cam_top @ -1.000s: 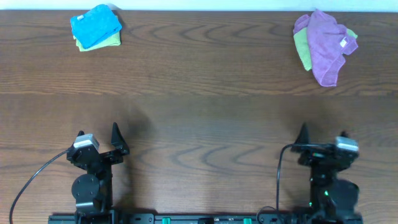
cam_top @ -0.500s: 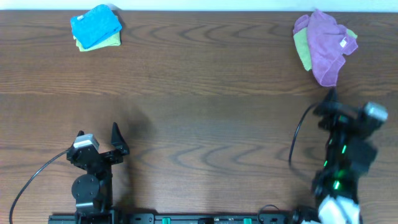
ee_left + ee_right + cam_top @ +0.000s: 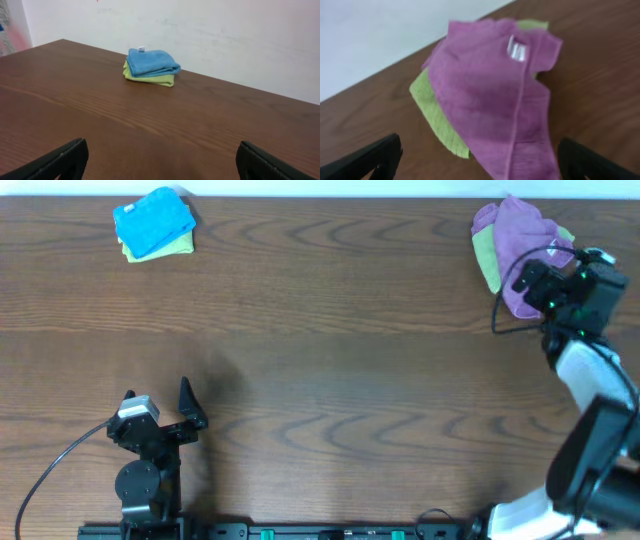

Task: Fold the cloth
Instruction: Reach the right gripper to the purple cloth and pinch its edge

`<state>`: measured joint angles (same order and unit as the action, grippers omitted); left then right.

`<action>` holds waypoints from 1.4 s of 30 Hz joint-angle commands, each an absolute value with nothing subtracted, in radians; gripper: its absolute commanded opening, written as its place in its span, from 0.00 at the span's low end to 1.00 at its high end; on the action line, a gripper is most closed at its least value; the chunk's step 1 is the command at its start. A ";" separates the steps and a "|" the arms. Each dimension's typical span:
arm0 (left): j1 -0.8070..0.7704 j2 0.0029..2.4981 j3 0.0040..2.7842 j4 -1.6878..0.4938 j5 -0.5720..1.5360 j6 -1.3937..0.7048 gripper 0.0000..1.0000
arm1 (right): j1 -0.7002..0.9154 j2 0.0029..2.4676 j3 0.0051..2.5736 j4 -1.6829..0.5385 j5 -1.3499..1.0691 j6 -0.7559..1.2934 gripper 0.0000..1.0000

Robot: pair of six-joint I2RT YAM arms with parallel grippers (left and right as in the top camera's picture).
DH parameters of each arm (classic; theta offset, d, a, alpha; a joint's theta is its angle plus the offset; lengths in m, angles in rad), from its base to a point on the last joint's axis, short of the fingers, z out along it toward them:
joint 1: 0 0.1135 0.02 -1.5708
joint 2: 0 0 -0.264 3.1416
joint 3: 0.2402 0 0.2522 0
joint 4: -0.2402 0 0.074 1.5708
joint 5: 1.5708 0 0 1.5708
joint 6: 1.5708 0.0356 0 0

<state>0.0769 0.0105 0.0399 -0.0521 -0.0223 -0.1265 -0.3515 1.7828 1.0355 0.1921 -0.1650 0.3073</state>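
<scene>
My right end effector [image 3: 482,157], fingers spread, hangs over the purple cloth [image 3: 490,95] at the surface [image 3: 330,330]'s far-right corner, open wood stretching left.

A folded bright blue microfiber cloth [image 3: 153,220] lies stacked on a folded lime-green cloth [image 3: 178,246] near the far left corner of the brown wood-grain table [image 3: 320,330]. Another lime-green cloth [image 3: 487,260] lies near the far right corner. A plain white wall [image 3: 200,30] stands behind the table.
</scene>
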 commanded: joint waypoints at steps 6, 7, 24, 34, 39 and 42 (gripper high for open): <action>0.080 0.004 0.005 -0.074 -0.025 -0.109 0.95 | -0.353 1.810 1.063 0.197 -0.295 0.289 0.99; 0.080 0.004 0.005 -0.074 -0.025 -0.108 0.96 | -0.353 1.812 1.063 0.176 -0.275 0.272 0.99; 0.080 0.004 0.005 -0.074 -0.025 -0.109 0.95 | -0.477 1.868 1.063 -0.064 -0.195 0.298 0.90; 0.080 0.004 0.005 -0.074 -0.025 -0.109 0.96 | -0.467 1.977 1.066 0.050 -0.411 0.303 0.88; 0.080 0.004 0.005 -0.074 -0.025 -0.108 0.96 | -0.446 1.977 1.079 0.060 -0.424 0.311 0.86; 0.080 0.004 0.005 -0.074 -0.025 -0.108 0.96 | -0.434 1.977 1.091 0.060 -0.423 0.310 0.85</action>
